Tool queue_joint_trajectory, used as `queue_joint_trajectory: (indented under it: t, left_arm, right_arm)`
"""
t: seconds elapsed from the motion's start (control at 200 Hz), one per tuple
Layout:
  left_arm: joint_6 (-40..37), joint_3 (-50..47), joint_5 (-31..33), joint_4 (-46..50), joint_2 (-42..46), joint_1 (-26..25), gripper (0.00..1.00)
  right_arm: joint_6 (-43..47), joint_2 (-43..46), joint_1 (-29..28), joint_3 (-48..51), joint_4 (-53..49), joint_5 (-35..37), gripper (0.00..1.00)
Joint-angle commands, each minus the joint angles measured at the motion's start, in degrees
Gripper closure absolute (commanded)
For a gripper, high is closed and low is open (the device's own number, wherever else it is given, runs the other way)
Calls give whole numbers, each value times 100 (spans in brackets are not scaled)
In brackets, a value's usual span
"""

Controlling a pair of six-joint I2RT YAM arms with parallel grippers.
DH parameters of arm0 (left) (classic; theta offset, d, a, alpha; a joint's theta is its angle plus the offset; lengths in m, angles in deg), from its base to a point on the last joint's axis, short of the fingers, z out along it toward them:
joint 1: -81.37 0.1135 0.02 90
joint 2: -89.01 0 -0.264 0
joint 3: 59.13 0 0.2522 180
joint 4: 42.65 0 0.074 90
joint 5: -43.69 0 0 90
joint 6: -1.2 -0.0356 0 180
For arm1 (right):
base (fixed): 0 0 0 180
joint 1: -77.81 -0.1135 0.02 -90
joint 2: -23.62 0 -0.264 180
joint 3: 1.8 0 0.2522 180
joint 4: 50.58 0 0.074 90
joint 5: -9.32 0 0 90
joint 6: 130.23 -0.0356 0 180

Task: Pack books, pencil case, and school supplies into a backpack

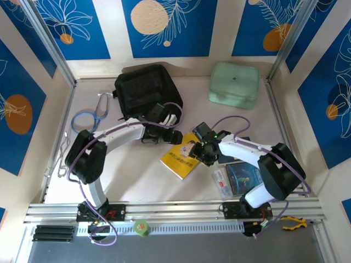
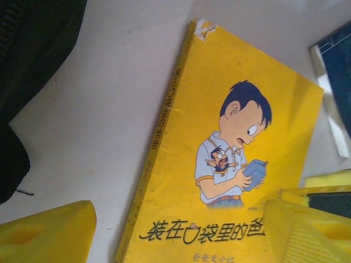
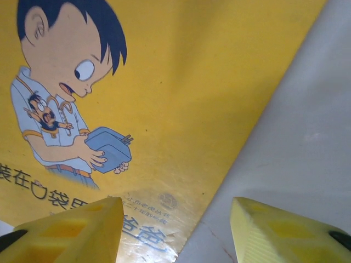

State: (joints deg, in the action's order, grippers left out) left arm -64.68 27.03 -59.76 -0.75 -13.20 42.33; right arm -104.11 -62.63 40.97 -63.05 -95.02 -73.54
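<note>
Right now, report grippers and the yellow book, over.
Left gripper open above yellow book. Right gripper open, straddling its edge. Book flat on table, unheld. Arms crowd each other.

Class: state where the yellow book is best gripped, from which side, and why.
Likely its right edge, from the right: the yellow book lies flat on the table, so only an edge can be pinched, and the right hand sits astride that edge.

Cream walls (image 1: 112, 33) hung with blue leaf-patterned panels (image 1: 170, 27) close in my pale table (image 1: 137, 181); the light is even, and a metal rail (image 1: 175, 210) runs along my near edge.
</note>
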Motion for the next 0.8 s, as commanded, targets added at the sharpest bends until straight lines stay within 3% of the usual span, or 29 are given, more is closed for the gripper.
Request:
queue_joint_trajectory:
  t: [0.0,0.175,0.39,0.605,0.795]
  left_arm:
    - [-320,202,177,167,-174,-108,21]
    - [-261,217,113,100,-456,-154,22]
    - [-143,340,-84,245,-727,-183,35]
    - [-118,325,-239,235,-868,-200,40]
    - [-33,285,-937,153,-1017,-200,46]
  right_arm:
    - [-187,-166,-35,51,29,-118,49]
    - [-86,-337,-34,2,-2,-83,58]
    - [39,-427,41,-22,-60,62,69]
    - [238,-554,142,-26,-194,69,73]
    - [285,-550,186,16,-78,37,74]
